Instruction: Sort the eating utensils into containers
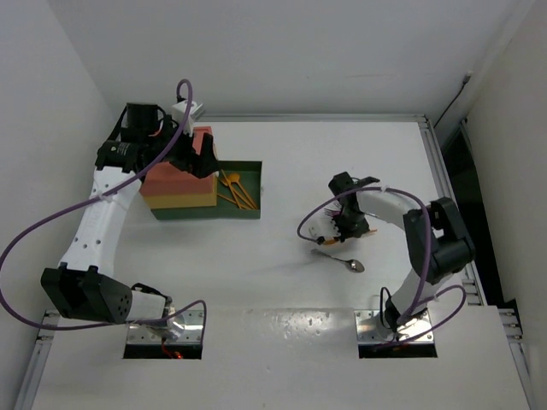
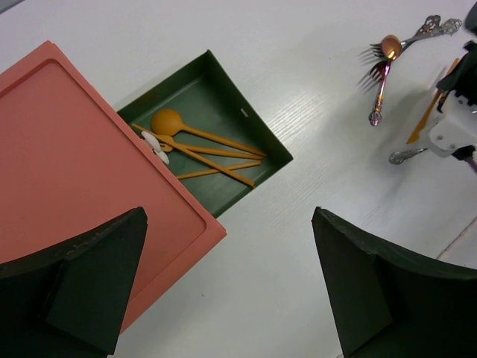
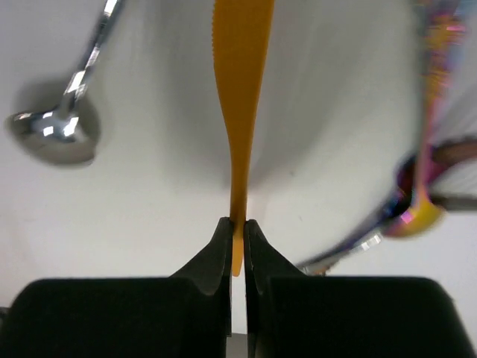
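- The white table (image 1: 291,154) carried a drawer block (image 1: 175,184) on its left side. The green bottom drawer (image 2: 212,89) stood open with several orange utensils (image 2: 201,153) lying inside.
- The left gripper (image 2: 231,257) hung above the block's red top, its fingers (image 2: 104,268) spread wide, gripping nothing.
- The right gripper (image 3: 237,227) was pinched tight on the thin end of an orange plastic utensil (image 3: 242,97).
- A silver spoon (image 3: 59,134) lay on the table just beside it, apart from the fingers.
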`<state>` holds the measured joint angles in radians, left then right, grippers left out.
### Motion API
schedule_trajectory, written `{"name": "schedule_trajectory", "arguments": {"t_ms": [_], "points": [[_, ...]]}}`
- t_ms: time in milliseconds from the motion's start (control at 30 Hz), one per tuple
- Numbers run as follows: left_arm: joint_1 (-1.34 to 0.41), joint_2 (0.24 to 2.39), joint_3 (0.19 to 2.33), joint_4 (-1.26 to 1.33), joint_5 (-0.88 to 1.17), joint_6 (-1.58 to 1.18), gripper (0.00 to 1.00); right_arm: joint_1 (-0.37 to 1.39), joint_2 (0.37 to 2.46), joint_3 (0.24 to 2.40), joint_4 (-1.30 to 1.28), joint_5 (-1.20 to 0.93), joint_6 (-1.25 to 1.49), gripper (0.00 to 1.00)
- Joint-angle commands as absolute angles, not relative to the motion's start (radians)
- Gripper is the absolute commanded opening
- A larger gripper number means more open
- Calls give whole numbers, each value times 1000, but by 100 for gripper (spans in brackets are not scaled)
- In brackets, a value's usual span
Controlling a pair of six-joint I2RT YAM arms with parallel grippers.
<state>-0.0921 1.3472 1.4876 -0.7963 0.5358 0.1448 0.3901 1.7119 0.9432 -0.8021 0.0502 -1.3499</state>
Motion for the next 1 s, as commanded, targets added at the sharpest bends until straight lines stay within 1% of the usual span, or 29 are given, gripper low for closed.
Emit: {"name": "schedule_trajectory", "arguments": {"t_ms": [0, 67, 100, 133, 167, 233, 267, 300, 333, 367, 400, 467, 500, 533, 633, 800, 967], "points": [[-98, 1310, 1467, -769, 552, 135, 100, 408, 1562, 1113, -965, -125, -1298, 0], [-98, 1310, 1457, -747, 552, 112, 100, 408, 1531, 1205, -1040, -199, -1195, 0], [-98, 1310, 1457, -735, 534, 98, 100, 419, 1545, 1330, -1058, -292, -1134, 0], [-98, 1310, 1447, -704, 485, 56, 100, 419, 1609, 1404, -1095, -392, -995, 0], [-98, 1310, 1447, -689, 457, 32, 100, 419, 1656, 1566, -1115, -447, -926, 0], [-86, 1310, 1447, -666, 402, -12, 100, 428, 1764, 1730, -1146, -556, -777, 0], [-72, 1319, 1447, -657, 382, -47, 100, 428, 1814, 1802, -1125, -607, -605, 0], [-72, 1319, 1456, -657, 358, -61, 100, 428, 1909, 1922, -1105, -709, -524, 0], [-61, 1330, 1456, -657, 341, -72, 100, 439, 1951, 1969, -1080, -747, -452, 0], [-61, 1330, 1456, -657, 327, -72, 100, 451, 1983, 2005, -990, -767, -377, 0], [-61, 1330, 1456, -657, 298, -81, 100, 460, 2009, 2023, -926, -790, -218, 0], [-61, 1330, 1456, -657, 255, -92, 100, 472, 2072, 2032, -768, -790, -96, 0], [-61, 1321, 1456, -657, 236, -92, 100, 486, 2094, 2043, -737, -804, -1, 0], [-51, 1321, 1456, -647, 198, -106, 100, 501, 2150, 2061, -721, -804, 30, 0], [-40, 1312, 1433, -635, 126, -138, 100, 517, 2230, 2147, -696, -844, 128, 0], [-29, 1302, 1411, -601, 104, -147, 100, 566, 2305, 2135, -592, -808, 166, 0], [-29, 1302, 1411, -601, 114, -147, 100, 584, 2401, 2204, -637, -749, 129, 0]]}}
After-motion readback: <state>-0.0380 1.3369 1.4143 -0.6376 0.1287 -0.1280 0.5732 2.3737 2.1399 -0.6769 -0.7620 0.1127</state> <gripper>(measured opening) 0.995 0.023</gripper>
